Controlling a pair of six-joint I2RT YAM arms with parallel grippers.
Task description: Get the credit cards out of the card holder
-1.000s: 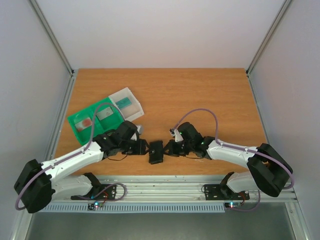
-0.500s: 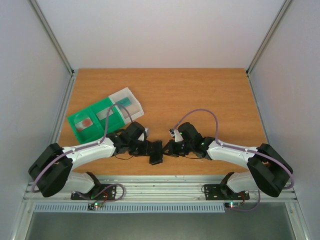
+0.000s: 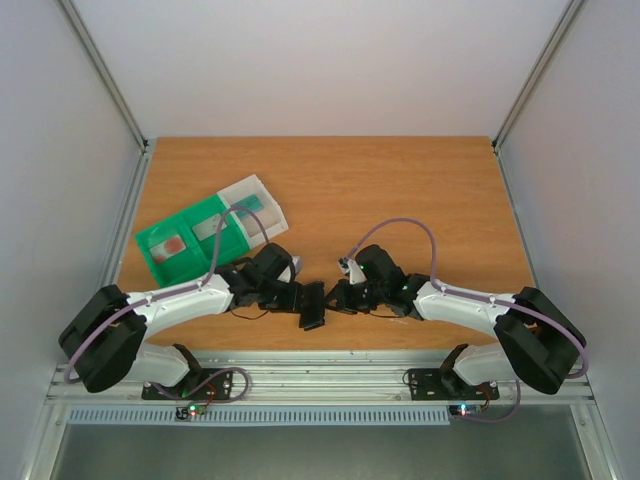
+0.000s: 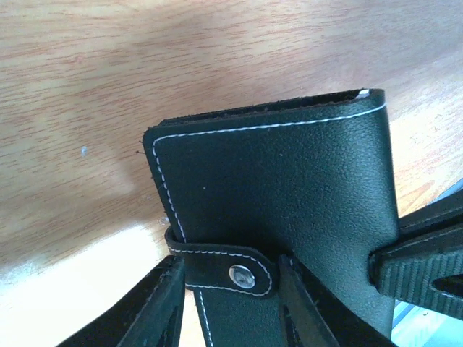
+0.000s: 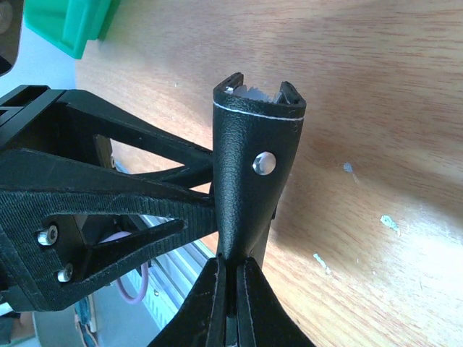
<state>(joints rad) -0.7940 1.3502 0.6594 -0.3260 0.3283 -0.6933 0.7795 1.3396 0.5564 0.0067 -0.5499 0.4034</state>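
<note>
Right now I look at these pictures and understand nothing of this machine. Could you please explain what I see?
Two robot arms stand at a wooden table. One picture looks down from above; the other two come from cameras on the wrists. At the left lies a green-and-white tray with small cards in it. The right gripper is shut on a black card holder. The left gripper has its jaws apart around the holder's snap tab.
</note>
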